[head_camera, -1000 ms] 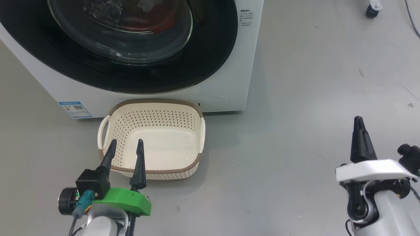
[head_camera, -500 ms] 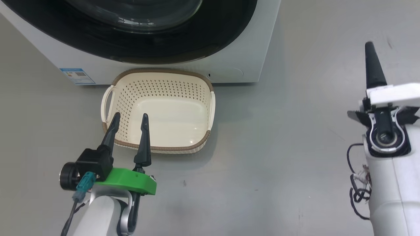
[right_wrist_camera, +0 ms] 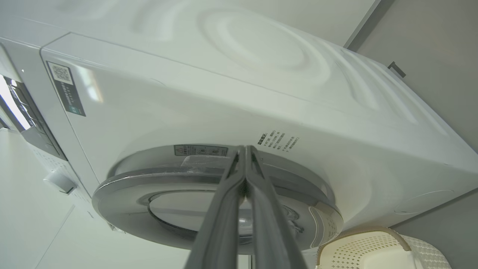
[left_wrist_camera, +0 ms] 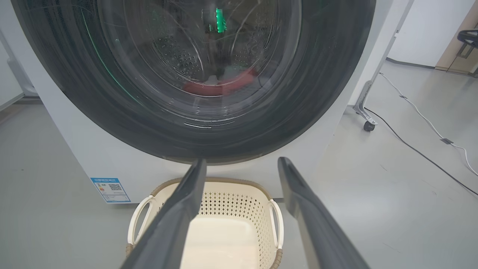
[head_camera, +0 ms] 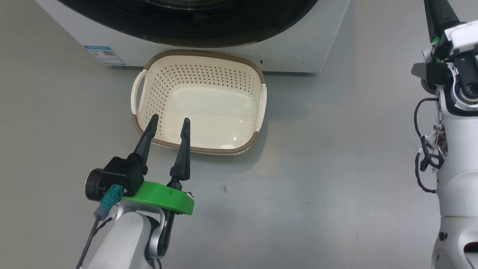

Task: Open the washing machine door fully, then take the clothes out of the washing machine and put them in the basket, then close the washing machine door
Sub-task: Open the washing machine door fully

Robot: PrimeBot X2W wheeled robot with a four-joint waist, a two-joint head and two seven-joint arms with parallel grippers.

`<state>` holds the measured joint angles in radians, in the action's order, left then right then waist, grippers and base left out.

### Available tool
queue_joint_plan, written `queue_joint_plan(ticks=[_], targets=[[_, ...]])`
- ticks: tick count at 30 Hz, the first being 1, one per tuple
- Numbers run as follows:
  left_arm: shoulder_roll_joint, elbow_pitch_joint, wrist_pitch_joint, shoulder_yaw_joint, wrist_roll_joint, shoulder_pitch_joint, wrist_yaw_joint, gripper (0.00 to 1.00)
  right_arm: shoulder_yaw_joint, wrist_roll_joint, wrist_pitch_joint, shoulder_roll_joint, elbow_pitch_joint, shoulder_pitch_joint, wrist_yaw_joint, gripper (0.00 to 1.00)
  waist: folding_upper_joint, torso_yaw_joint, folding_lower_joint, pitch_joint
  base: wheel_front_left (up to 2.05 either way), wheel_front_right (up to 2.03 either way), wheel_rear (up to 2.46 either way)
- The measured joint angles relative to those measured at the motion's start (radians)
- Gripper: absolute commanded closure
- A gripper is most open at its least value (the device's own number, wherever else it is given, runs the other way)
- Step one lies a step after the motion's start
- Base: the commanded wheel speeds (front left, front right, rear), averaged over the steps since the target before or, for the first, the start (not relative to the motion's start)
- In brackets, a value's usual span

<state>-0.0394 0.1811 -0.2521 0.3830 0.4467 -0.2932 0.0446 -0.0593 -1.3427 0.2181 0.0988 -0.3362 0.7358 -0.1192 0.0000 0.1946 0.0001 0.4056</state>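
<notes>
**While the washing machine door [left_wrist_camera: 328,74] sits shut, both end effectors hold nothing**

Door: glossy black rim lies against the white front of the washing machine [head_camera: 317,37]. Looks closed in the left and right wrist views.

Clothes [left_wrist_camera: 220,87]: red fabric with a bit of white, low in the drum, seen through the door glass. Blurred by reflections, so I can't count pieces.

Basket [head_camera: 203,53]: on the grey floor [head_camera: 336,168], directly below the door. Its far rim is just beside the washer's base; can't tell if it touches. Cream bottom is bare. Blue label [head_camera: 104,55] is on the washer front, up and to the left of the basket in the head view.

Left end effector [head_camera: 170,118]: jaws spread wide, nothing between them. Fingers point toward the washer. In the head view the tips overlap the basket's near-left rim. Left wrist view looks between the fingers at the basket below and the door above.

Right end effector [right_wrist_camera: 244,147]: fingers pressed flat together, nothing gripped. In the head view it's at the top right, off the washer's right-hand corner. In the right wrist view the tips line up with the edge of the door rim, near a small warning sticker. Contact with the rim: can't tell.

A cable [left_wrist_camera: 418,149] runs across the floor to the right of the washer.
</notes>
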Motion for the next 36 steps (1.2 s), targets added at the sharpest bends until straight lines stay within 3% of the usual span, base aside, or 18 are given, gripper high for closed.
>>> queue_joint_plan(ticks=[22, 36], targets=[[0.003, -0.021, 0.000, 0.103, 0.038, -0.056, 0.013, 0.00, 0.045, -0.047, 0.206, 0.076, -0.172, 0.325, 0.093, 1.00, 0.0000, 0.126, 0.0000, 0.080, 0.00, 0.00, 0.00], [0.006, -0.041, 0.000, 0.127, 0.057, -0.077, 0.031, 0.00, 0.083, -0.036, 0.275, 0.100, -0.259, 0.456, 0.105, 1.00, 0.0000, 0.185, 0.0000, 0.133, 0.00, 0.00, 0.00]])
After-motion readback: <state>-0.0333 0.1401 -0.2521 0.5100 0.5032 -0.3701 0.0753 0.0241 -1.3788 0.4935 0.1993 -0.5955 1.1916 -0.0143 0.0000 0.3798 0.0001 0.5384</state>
